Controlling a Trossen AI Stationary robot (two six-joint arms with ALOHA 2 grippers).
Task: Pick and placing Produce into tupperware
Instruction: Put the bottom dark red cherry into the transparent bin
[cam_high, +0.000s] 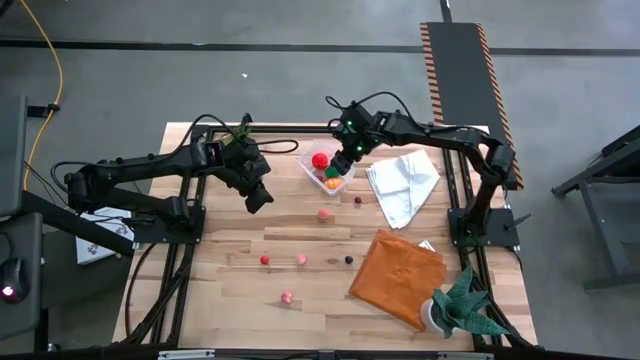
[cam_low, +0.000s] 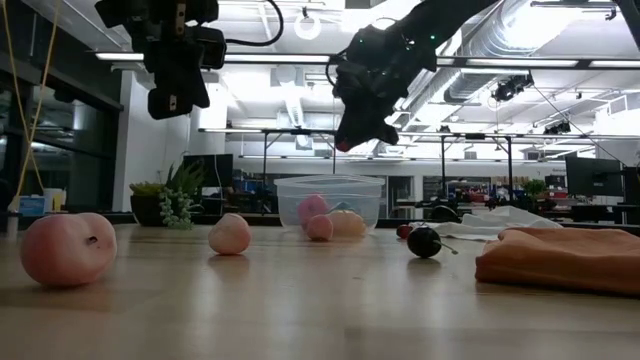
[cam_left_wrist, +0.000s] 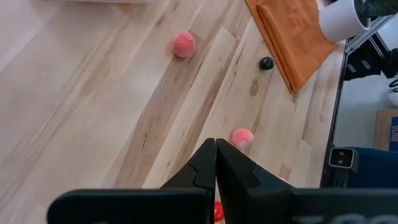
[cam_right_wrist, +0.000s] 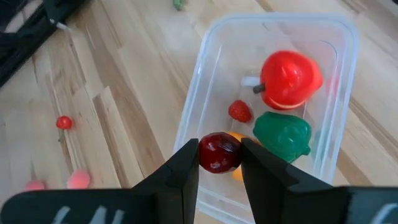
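Holding a dark red cherry-like fruit (cam_right_wrist: 219, 153) between its two fingers, the right claw (cam_right_wrist: 219, 163) hangs directly above the clear tupperware (cam_right_wrist: 205, 93) near the far edge of the worktop (cam_high: 240, 290). Inside the container lie a red tomato-like piece (cam_right_wrist: 289, 78), a green pepper (cam_right_wrist: 281, 135), a small strawberry (cam_right_wrist: 239, 111) and something orange, mostly hidden. Pink peaches (cam_high: 301, 260) and a dark piece (cam_high: 349, 259) lie scattered in front. The left claw (cam_left_wrist: 216, 163), fingers pressed together and empty, hovers left of the container.
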